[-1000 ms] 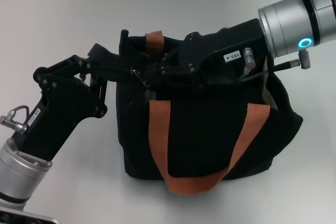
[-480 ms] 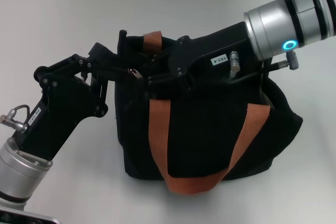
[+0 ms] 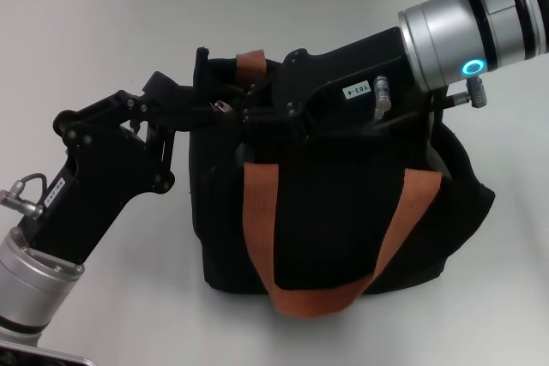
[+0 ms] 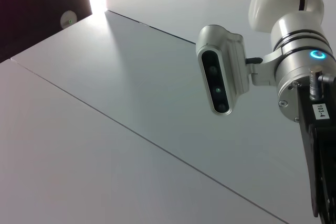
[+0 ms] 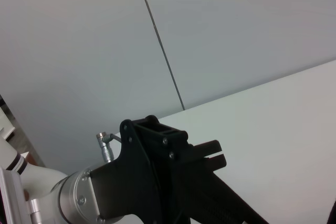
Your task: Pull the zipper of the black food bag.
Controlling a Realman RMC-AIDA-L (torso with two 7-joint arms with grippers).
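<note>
Head view: we find the boxy black fabric food bag (image 3: 343,220) mid-table, both grippers meeting at the small silver zipper tab (image 3: 220,108) near its left end; left fingers nearly shut, right finger state indeterminable.

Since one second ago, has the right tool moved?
Yes. The right tool slid slightly along the bag top toward the robot's left, beside the orange handle.

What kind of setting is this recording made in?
Probably a robotics lab or test cell: a plain white table, bare grey wall panels, and only a black bag worked on by the left gripper and right gripper.
</note>
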